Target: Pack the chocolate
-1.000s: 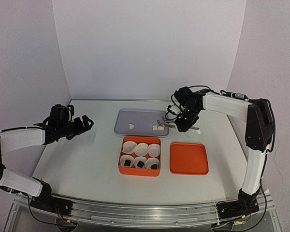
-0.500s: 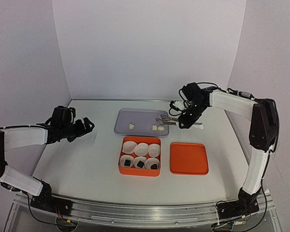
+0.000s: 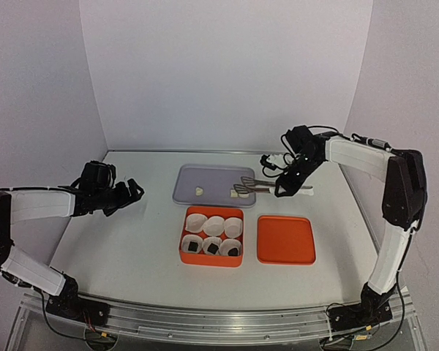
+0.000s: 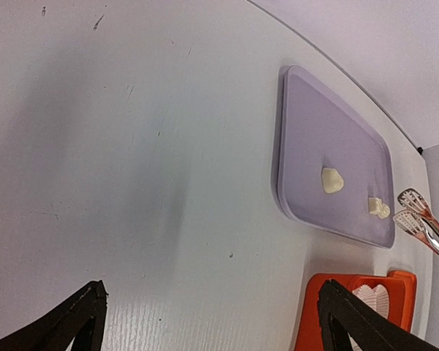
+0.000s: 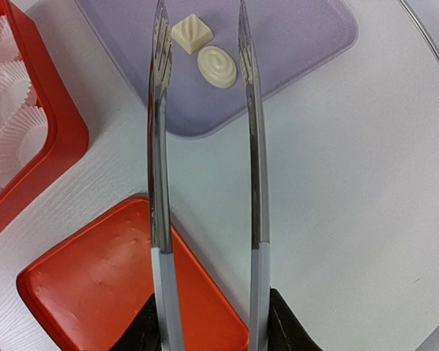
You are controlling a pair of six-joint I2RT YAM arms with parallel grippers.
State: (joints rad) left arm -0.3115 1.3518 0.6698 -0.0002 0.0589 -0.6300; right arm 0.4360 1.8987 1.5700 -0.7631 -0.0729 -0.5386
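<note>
Three pale cream chocolates lie on the lavender tray (image 3: 205, 175): one on the left (image 3: 199, 191) and a pair (image 3: 238, 193) near its right edge, the pair also in the right wrist view (image 5: 216, 66). Three dark chocolates (image 3: 213, 248) sit in the front cups of the orange box (image 3: 183, 256). My right gripper (image 3: 289, 184) is shut on metal tongs (image 3: 249, 185). The tong arms (image 5: 159, 146) are spread and empty, with their tips over the pair, one on each side. My left gripper (image 3: 132, 191) is open and empty above the table, left of the tray.
The orange square lid (image 3: 285, 239) lies right of the box, under the tongs in the right wrist view (image 5: 95, 278). The box's back row holds three empty white paper cups (image 3: 214, 224). The left wrist view shows the tray (image 4: 314, 131) and the box corner (image 4: 336, 292).
My right gripper has turned a little with the tongs, but their tips are still over the right part of the tray. The left arm has barely shifted.
</note>
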